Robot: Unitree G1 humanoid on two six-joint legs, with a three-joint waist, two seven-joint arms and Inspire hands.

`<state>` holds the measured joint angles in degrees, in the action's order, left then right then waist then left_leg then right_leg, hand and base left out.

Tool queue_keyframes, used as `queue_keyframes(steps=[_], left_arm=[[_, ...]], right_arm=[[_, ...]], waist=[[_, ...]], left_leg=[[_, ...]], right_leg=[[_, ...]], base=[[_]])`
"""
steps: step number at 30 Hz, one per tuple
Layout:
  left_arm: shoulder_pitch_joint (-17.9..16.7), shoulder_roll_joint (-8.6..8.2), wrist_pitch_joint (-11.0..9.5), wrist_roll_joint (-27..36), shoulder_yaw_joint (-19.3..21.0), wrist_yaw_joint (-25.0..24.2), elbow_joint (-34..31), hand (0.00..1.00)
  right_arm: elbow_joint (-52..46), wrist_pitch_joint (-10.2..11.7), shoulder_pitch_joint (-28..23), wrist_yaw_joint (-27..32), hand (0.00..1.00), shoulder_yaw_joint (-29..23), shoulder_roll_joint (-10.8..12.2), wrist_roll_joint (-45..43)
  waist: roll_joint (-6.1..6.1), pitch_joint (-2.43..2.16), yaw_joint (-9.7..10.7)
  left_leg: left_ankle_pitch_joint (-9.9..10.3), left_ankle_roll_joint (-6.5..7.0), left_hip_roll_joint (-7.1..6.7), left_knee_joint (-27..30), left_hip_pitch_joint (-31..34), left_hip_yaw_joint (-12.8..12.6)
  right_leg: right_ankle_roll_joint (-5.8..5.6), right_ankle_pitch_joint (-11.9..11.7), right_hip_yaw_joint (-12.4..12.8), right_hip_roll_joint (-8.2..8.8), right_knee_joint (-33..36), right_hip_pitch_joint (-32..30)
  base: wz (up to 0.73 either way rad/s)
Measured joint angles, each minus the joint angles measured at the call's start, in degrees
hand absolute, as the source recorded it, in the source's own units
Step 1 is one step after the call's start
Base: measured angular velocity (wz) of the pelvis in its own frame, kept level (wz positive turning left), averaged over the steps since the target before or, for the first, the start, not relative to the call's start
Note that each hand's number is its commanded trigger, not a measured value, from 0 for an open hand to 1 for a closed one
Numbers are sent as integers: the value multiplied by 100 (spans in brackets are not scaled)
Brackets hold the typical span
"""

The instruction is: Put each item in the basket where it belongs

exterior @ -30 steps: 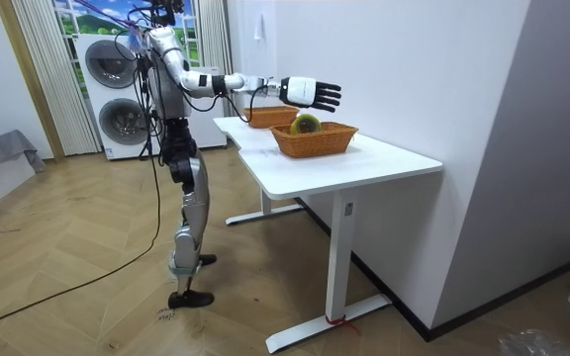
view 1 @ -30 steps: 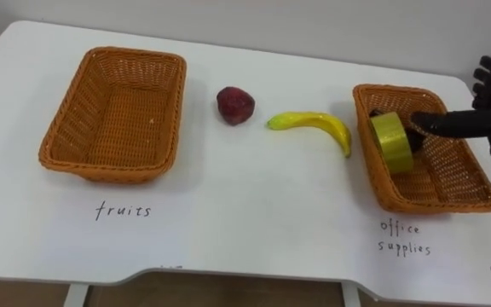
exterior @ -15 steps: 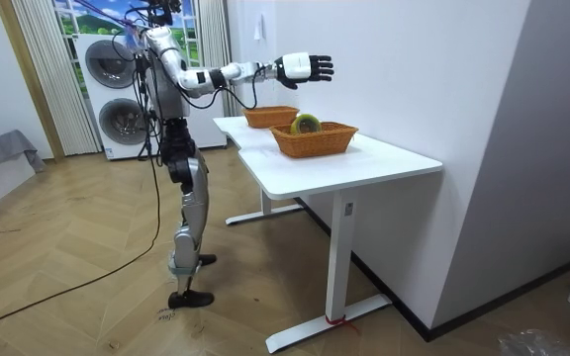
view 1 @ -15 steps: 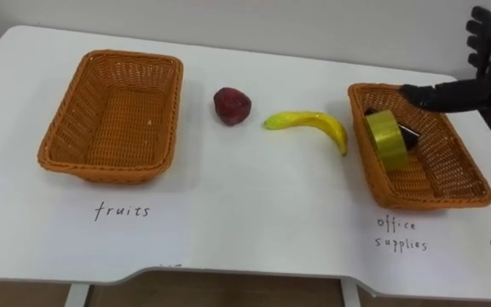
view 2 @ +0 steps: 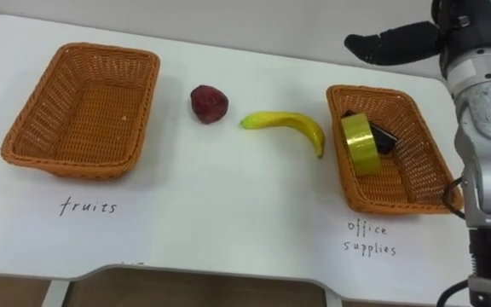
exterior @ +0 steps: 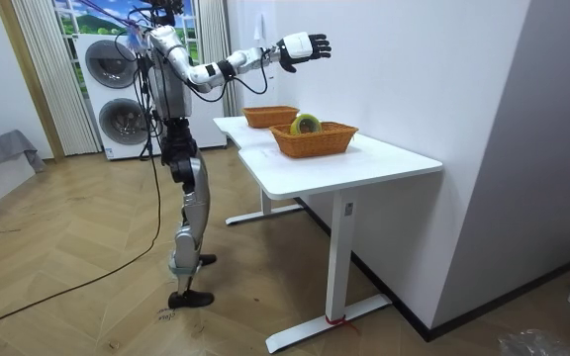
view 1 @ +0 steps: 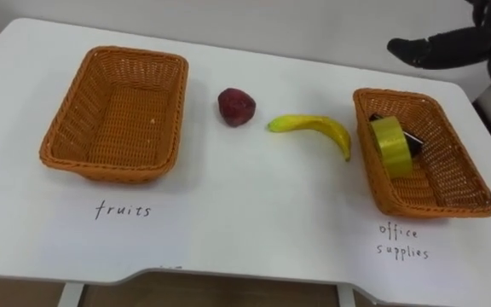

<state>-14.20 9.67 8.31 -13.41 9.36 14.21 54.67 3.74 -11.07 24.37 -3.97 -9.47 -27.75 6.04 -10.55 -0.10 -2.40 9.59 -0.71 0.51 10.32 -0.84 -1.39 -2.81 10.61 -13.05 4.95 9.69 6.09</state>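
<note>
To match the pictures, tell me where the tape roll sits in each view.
Left eye view: tape roll on edge in the right basket.
Right eye view: tape roll in the same basket.
Room view: tape roll pokes up from the nearer basket.
Shared landmark: that basket.

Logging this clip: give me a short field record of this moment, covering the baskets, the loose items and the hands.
fruits basket: at the left of the table, no fruit in it
office supplies basket: at the right, holds a yellow-green tape roll on edge and a small dark item beside it
loose on table: dark red fruit and banana, between the baskets, apart from each other
right hand: open, in the air beyond the office supplies basket, holding nothing
left to sort: both fruits
</note>
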Motion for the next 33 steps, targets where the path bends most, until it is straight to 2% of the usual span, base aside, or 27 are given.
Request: queue_keyframes(steps=[3,12,18,23,30,33], left_arm=[[23,0,8,-3,2,-94,44,0],[82,23,134,-17,67,-362,39,0],[97,55,148,-28,56,-434,-98,0],[89,67,162,-87,59,-488,-237,0],[75,88,176,-85,54,-499,-227,0],[63,105,178,-100,60,-553,-160,0]], right_arm=[[-5,-7,12,-97,0,170,-127,-2],[7,-149,114,-587,0,183,-207,115],[502,-161,379,-779,0,615,-407,-47],[744,-230,398,-878,0,637,-418,-345],[1181,-274,417,-933,0,855,-421,-394],[1182,-274,418,-1017,0,855,-422,-411]], waist=[[-11,12,-60],[-29,17,-126],[-62,3,-179],[-81,0,-289],[-125,43,-431],[-134,42,-445]], left_leg=[[0,0,1,0,14,-6],[0,0,1,5,44,17],[0,0,-1,15,4,68],[0,-1,-16,41,6,163],[1,-1,-18,54,40,208],[1,-2,-18,56,61,225]], right_leg=[[0,0,-1,1,-1,-7],[0,0,-61,2,1,2],[0,0,-129,3,-2,39],[0,0,-148,2,-2,78],[0,0,-278,4,-5,76],[-1,0,-284,2,-6,62]], base=[[-1],[1],[4],[9],[3],[1]])
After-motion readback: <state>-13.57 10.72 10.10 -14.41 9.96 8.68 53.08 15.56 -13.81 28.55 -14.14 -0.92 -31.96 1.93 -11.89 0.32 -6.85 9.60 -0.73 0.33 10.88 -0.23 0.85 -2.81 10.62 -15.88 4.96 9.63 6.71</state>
